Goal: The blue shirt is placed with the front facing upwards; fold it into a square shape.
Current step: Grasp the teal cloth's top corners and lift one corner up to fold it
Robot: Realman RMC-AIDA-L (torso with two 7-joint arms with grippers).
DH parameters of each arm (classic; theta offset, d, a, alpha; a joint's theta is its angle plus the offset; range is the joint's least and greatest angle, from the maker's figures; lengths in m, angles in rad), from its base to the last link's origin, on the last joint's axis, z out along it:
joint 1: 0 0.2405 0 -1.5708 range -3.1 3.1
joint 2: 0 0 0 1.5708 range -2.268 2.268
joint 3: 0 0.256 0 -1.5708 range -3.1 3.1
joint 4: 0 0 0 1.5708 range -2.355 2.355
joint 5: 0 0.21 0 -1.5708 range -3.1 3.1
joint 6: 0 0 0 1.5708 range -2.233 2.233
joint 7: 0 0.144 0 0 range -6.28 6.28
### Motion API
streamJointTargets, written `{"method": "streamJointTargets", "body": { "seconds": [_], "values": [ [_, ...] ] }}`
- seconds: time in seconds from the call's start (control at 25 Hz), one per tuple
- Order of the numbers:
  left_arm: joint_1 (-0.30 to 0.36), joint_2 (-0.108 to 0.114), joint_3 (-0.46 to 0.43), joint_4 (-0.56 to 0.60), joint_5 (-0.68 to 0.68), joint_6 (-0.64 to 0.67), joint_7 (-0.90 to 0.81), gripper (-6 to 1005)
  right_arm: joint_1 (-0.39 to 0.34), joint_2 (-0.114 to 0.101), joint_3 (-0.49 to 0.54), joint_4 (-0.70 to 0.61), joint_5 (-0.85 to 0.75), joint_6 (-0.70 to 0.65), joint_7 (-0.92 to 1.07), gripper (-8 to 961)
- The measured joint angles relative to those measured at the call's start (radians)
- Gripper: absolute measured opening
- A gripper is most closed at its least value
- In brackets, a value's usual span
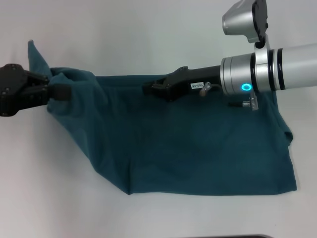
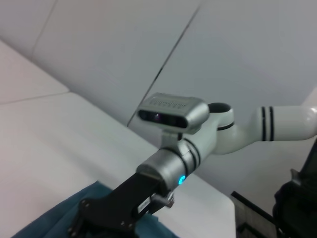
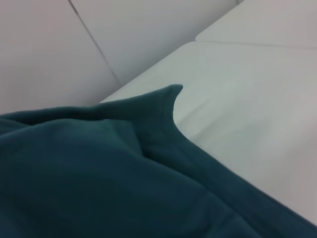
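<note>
One shirt (image 1: 198, 148) lies on the white table (image 1: 148, 39), plain teal side up, with no lettering showing. Its far edge runs roughly straight from the left gripper across to the right arm; its near edge runs along the front of the table, and the right-hand edge ends in a small bump of cloth. From the left gripper the cloth slopes in a long diagonal down to the near left corner. Bare table lies open on all sides: a wide band beyond the far edge, a strip in front, and clear room to the left of the diagonal.

Two grippers are in view. The left gripper (image 1: 58, 92) sits at the shirt's far left corner, its jaws closed on a bunched fold of cloth, with a pointed tip of fabric standing up just behind it. The right gripper (image 1: 151, 89) reaches in from the right and rests low at the far edge, near the middle of the shirt; its jaws are closed; whether they are pinching cloth cannot be told. In the right wrist view the shirt fills the foreground.
</note>
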Motion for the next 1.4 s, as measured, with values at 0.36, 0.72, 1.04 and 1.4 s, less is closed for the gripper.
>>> {"method": "streamJointTargets", "body": {
  "seconds": [0.36, 0.72, 1.04, 1.4],
  "values": [
    [0.02, -0.021, 0.057, -0.102, -0.064, 0.002, -0.034, 21, 0.019, 0.006, -0.034, -0.009, 0.0, -0.005, 0.0, 47],
    [0.023, -0.022, 0.056, -0.104, -0.061, 0.0, -0.035, 22, 0.02, 0.009, -0.054, -0.014, 0.0, -0.01, 0.0, 43],
    [0.012, -0.025, 0.058, -0.105, -0.07, -0.004, -0.035, 23, 0.05, 0.012, -0.145, -0.026, 0.025, -0.065, 0.009, 41],
    [-0.001, -0.035, 0.059, -0.107, -0.106, -0.004, -0.03, 24, 0.083, 0.012, -0.296, -0.051, 0.127, -0.145, 0.012, 37]
  ]
}}
